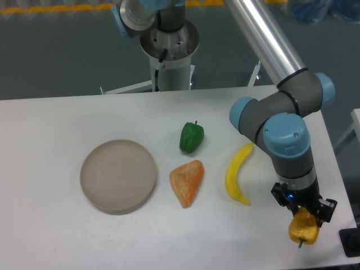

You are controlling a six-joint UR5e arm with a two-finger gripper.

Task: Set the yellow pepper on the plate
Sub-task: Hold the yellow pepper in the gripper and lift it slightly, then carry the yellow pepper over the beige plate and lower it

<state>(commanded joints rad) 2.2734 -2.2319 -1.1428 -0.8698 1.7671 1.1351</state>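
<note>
The yellow pepper [303, 228] is at the table's front right, stem pointing down, between the fingers of my gripper [305, 216]. The gripper is shut on its upper part; I cannot tell whether it rests on the table or hangs above it. The plate [118, 175] is round, beige-grey and empty, on the left half of the table, far from the gripper.
A green pepper [191, 137] lies at the table's centre back. An orange wedge-shaped piece [187, 182] lies right of the plate. A long yellow banana [238, 172] lies between the wedge and the gripper. The table's right edge [341, 185] and front edge are close to the gripper.
</note>
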